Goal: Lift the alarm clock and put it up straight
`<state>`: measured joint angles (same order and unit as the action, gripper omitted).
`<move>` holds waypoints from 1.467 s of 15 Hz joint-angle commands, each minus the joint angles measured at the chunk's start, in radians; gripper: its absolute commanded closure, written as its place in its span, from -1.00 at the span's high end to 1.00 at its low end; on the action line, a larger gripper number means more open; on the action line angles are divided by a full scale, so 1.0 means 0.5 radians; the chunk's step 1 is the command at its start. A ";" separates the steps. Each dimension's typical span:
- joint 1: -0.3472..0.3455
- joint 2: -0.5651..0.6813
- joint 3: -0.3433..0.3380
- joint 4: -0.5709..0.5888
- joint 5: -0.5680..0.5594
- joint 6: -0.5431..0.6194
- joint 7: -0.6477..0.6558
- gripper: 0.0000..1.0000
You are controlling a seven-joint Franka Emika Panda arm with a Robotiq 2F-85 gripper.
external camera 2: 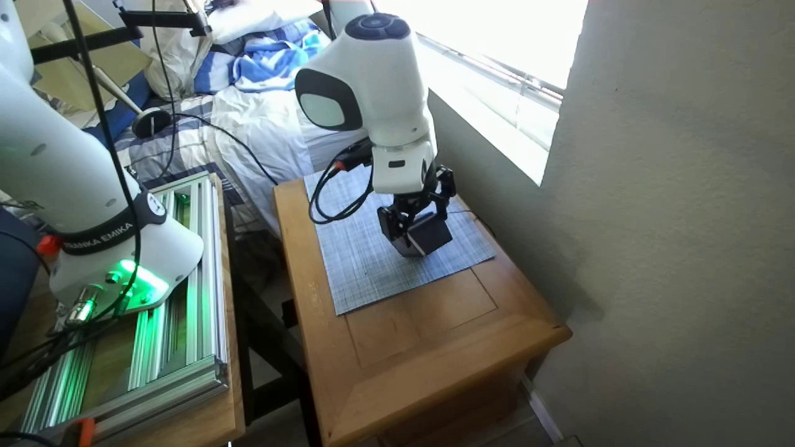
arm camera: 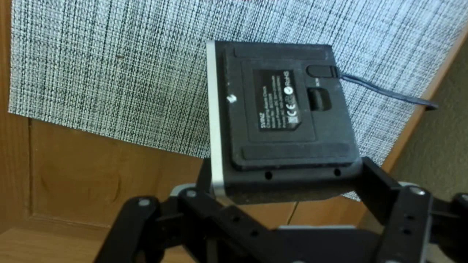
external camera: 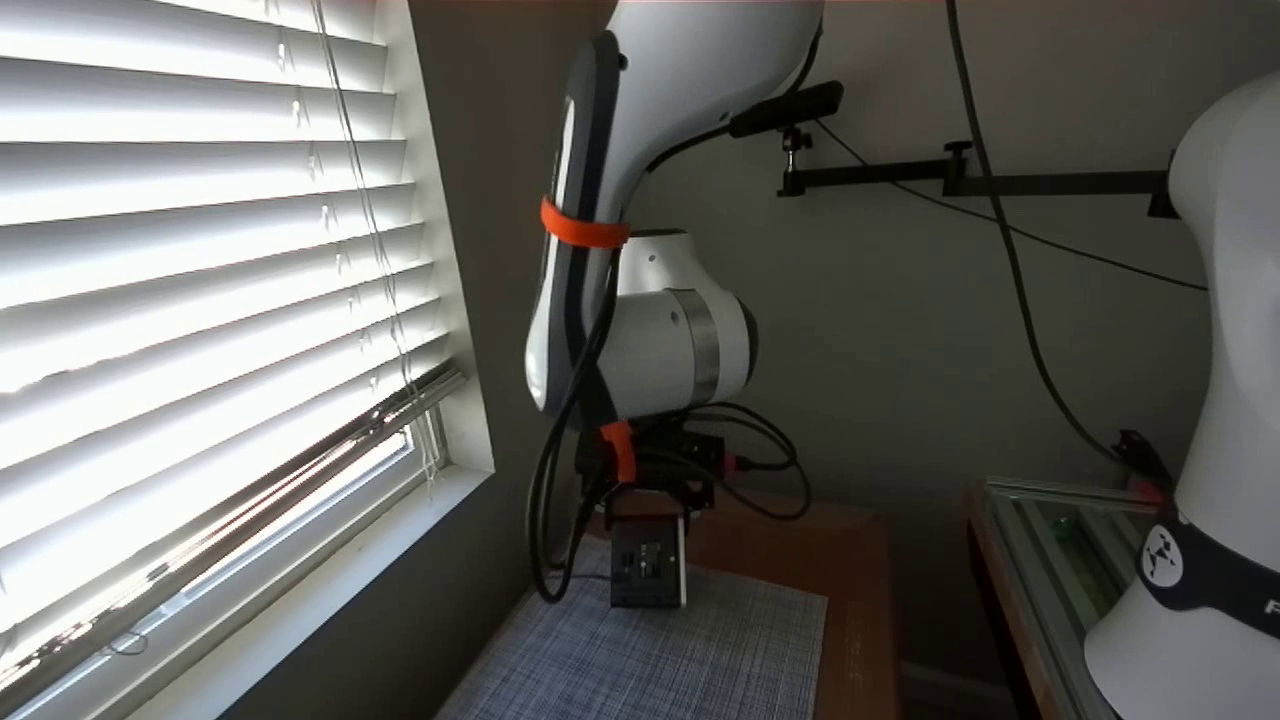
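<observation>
In the wrist view, we see the gripper (arm camera: 286,168), its fingers (arm camera: 380,190) pinching the black alarm clock (arm camera: 281,106) by opposite sides; a cord (arm camera: 387,92) leads off beyond them. In an exterior view, we find the clock just below the fingers. In an exterior view, a woven mat (external camera 2: 366,267) and wooden table (external camera 2: 422,329) lie under the fingers; we cannot tell whether the clock touches the mat.

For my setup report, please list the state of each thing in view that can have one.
alarm clock: held, not upright, underside exposed
gripper: closed on the alarm clock
cord: plugged into the alarm clock
placemat: lying flat
blinds: lowered
base light: lit green
bedding: rumpled
</observation>
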<state>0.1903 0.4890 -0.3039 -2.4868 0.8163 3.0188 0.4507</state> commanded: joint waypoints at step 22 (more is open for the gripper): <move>1.321 0.540 -0.773 -0.081 0.046 0.346 0.723 0.36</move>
<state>0.7923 0.7016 -0.6545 -2.5472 0.8196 3.1868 0.7646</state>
